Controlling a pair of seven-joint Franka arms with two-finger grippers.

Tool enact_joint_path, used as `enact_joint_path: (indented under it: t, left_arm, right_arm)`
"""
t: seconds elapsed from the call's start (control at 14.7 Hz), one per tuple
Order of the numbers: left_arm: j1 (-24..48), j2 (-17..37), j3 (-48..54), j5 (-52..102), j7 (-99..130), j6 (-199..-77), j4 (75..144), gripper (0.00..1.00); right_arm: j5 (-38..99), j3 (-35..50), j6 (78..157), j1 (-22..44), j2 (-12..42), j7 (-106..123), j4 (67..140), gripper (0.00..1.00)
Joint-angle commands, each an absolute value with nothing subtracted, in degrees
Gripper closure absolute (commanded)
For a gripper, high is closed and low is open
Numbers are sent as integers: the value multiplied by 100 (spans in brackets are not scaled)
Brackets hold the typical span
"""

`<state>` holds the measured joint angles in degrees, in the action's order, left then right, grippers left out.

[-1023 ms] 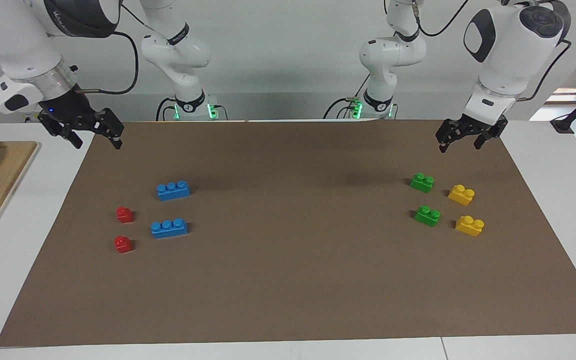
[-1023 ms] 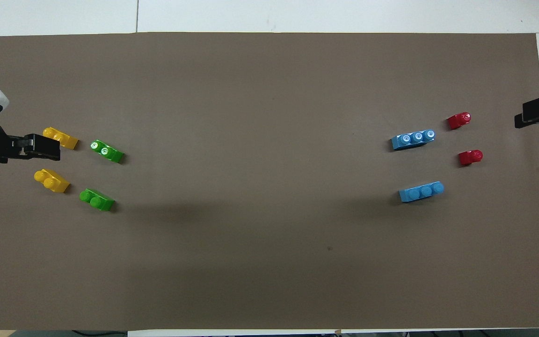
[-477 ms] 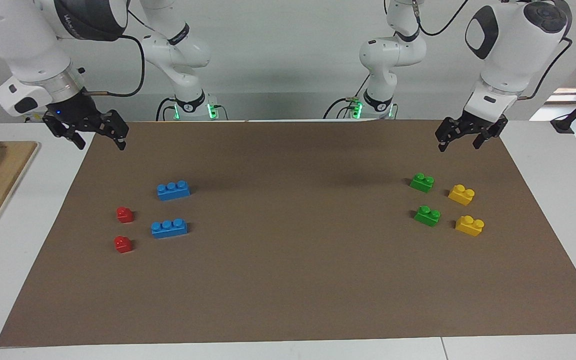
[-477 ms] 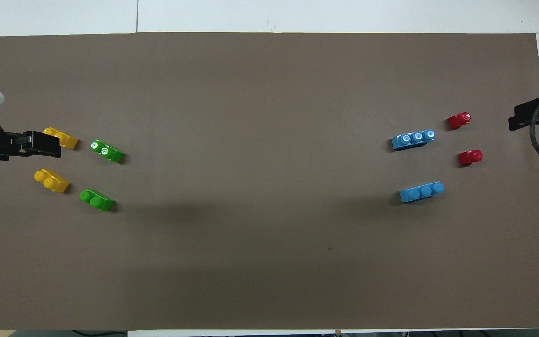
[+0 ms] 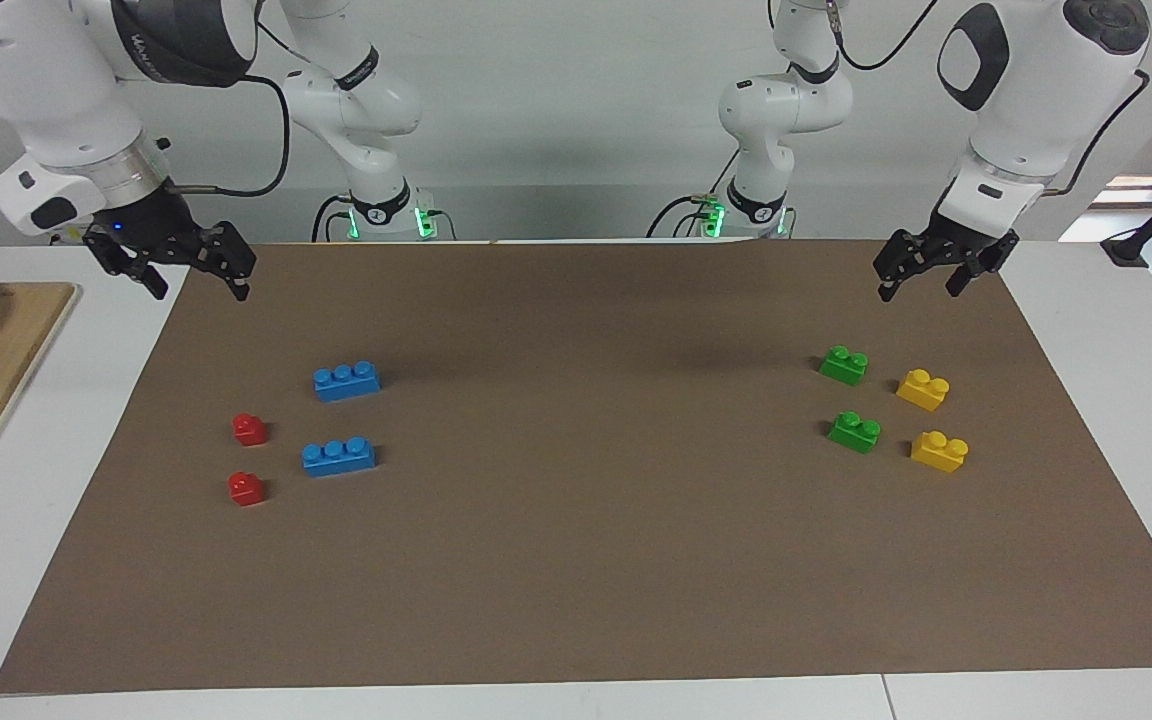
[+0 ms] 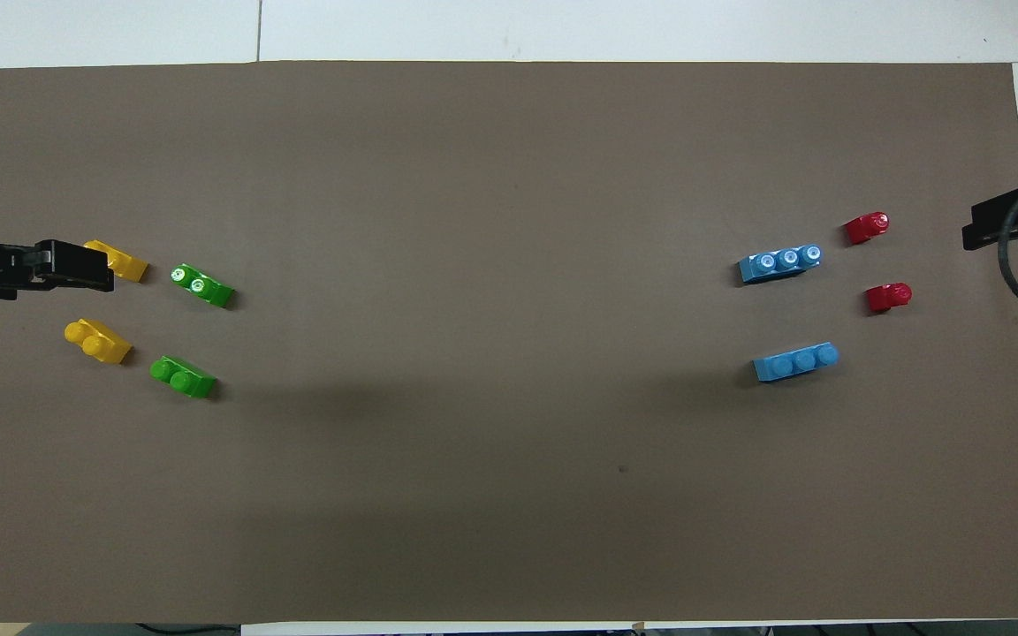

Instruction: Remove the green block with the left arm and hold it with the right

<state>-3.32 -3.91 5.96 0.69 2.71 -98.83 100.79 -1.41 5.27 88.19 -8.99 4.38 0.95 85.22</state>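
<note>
Both grippers raised, all bricks lying untouched on the brown mat (image 5: 576,560).

In the facing view we see the left gripper (image 5: 919,279), fingers spread and empty, up over the mat's robot-side edge, near two small bright green two-stud plastic bricks (image 5: 844,364) (image 5: 855,431); beside them lie two yellow two-stud bricks (image 5: 923,388) (image 5: 939,450). The right gripper (image 5: 198,286), also spread and empty, hangs over the mat's corner at the right arm's end, above two blue three-stud bricks (image 5: 346,380) (image 5: 337,455) and two small red bricks (image 5: 249,429) (image 5: 245,488).

In the overhead view the left gripper (image 6: 76,268) covers part of one yellow brick (image 6: 123,261); both green bricks (image 6: 201,285) (image 6: 183,376) lie clear.
</note>
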Motion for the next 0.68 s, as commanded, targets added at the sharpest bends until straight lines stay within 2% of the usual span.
enact_joint_path:
  t: [0.0, 0.61]
  left_arm:
    - [-325, -448, 571, 167, 316, -9738, 10037, 0]
    - [-334, -457, 571, 167, 316, -9756, 10046, 0]
  right_arm:
    - [-255, 545, 8789, -905, 290, 176, 8675, 0]
    - [-246, 554, 8798, -897, 281, -53, 8692, 0]
